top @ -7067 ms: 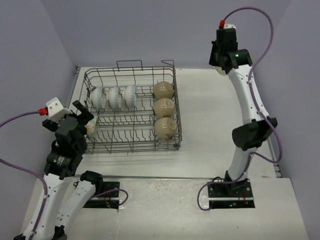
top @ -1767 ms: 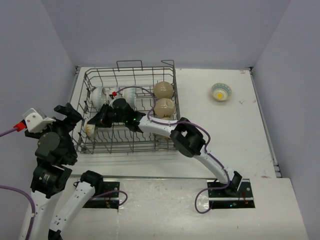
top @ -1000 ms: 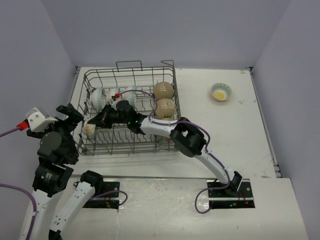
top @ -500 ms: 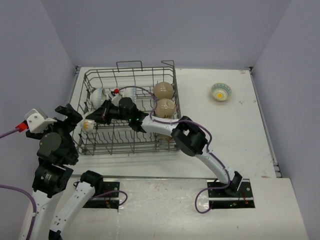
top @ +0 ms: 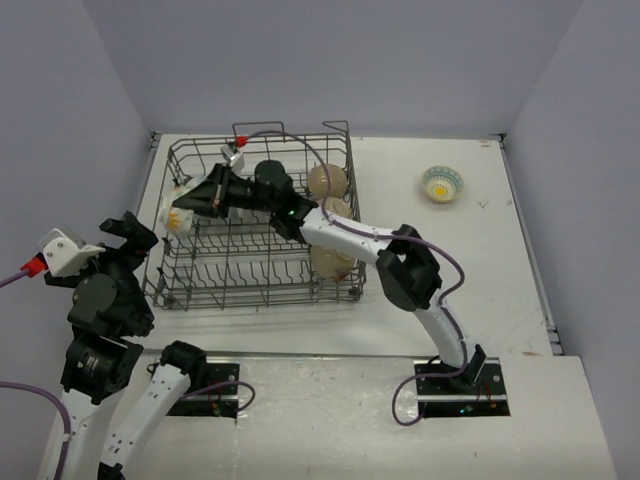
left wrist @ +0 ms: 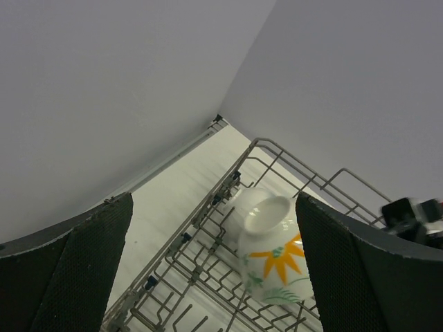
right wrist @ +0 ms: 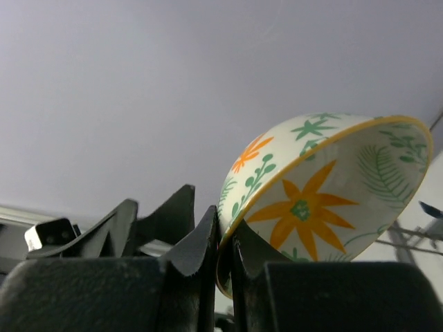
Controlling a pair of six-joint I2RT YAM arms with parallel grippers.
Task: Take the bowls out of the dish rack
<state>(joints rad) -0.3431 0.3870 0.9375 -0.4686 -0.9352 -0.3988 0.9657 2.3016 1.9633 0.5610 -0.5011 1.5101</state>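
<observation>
My right gripper (top: 197, 204) reaches across the dish rack (top: 258, 291) and is shut on the rim of a floral bowl (top: 177, 218), cream with orange flowers and green leaves. It holds the bowl tilted above the rack's left edge. The right wrist view shows both fingers pinching the rim, one inside and one outside the floral bowl (right wrist: 325, 187). My left gripper (top: 133, 233) hovers open at the rack's left side, clear of the bowl. Its view shows the floral bowl (left wrist: 277, 256) between its wide pads. Beige bowls (top: 333, 262) stand along the rack's right side.
A small bowl with a yellow inside (top: 441, 183) sits on the table at the far right. The right arm's links (top: 345, 235) span the rack's middle. Walls close in on the left and behind the rack.
My right gripper has lifted the floral bowl up out of the rack and toward its far-left corner. The left arm has risen a little and shifted left, still open.
</observation>
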